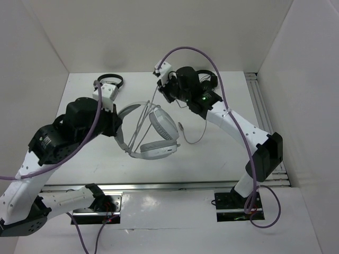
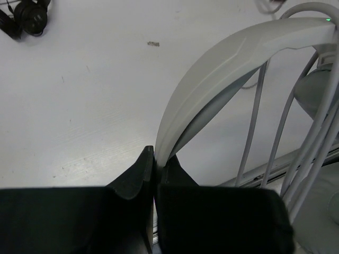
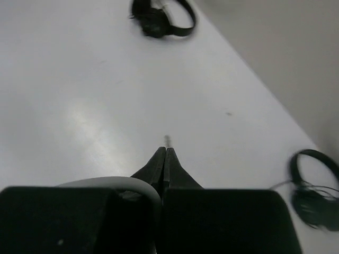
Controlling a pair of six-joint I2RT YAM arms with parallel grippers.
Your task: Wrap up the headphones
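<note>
The white and light-grey headphones (image 1: 155,134) hang above the table's middle. My left gripper (image 1: 119,126) is shut on the headband; in the left wrist view the jaws (image 2: 156,156) pinch the end of the wide pale headband (image 2: 222,63), with several strands of the thin pale cable (image 2: 254,132) running beside it. My right gripper (image 1: 160,91) is up and behind the headphones, shut on the cable (image 1: 145,116), which runs taut down to the earcups. In the right wrist view the jaws (image 3: 166,150) are closed. A loose cable tail (image 1: 193,138) lies on the table.
Two small black headphones lie at the back, one at the left (image 1: 111,80) (image 3: 159,16) and one at the right (image 1: 207,79) (image 3: 315,190). A metal rail (image 1: 159,185) runs along the front edge and another (image 1: 265,106) along the right side. White walls enclose the table.
</note>
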